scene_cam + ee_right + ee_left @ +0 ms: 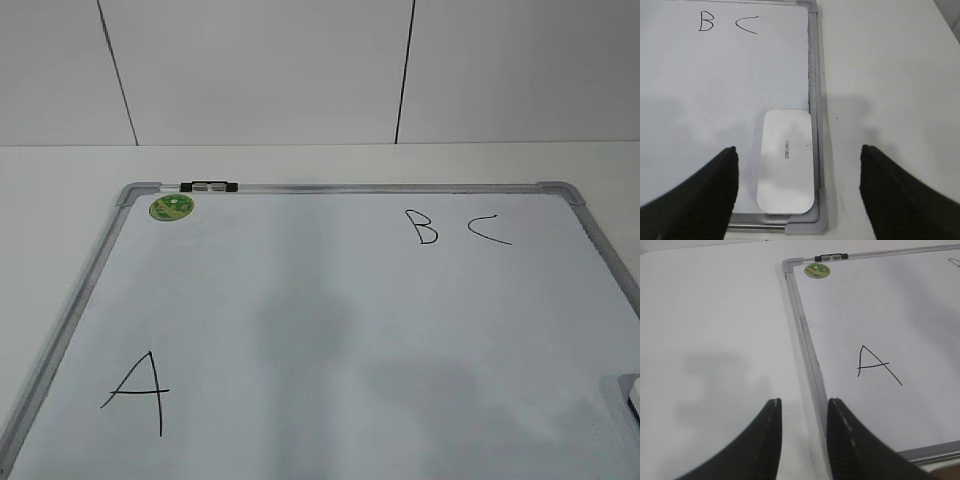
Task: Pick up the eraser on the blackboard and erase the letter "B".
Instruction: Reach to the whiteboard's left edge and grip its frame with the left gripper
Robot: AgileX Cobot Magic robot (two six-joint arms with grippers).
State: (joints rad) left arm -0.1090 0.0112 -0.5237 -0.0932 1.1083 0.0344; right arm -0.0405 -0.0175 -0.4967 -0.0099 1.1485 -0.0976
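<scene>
The blackboard point(330, 330) is a white board with a silver frame lying flat on the table. The letter "B" point(426, 227) is drawn near its far edge, left of a "C" point(490, 230); it also shows in the right wrist view point(705, 22). The eraser point(786, 161), a flat white rounded block, lies in the board's near right corner; only its edge shows in the exterior view point(632, 392). My right gripper point(798, 150) is open wide above the eraser, not touching it. My left gripper point(803, 402) is slightly open and empty over the board's left frame.
A large "A" point(140, 392) is on the near left of the board. A round green sticker point(171, 207) and a black clip point(209, 185) sit at the far left corner. White table point(710, 330) surrounds the board; a wall stands behind.
</scene>
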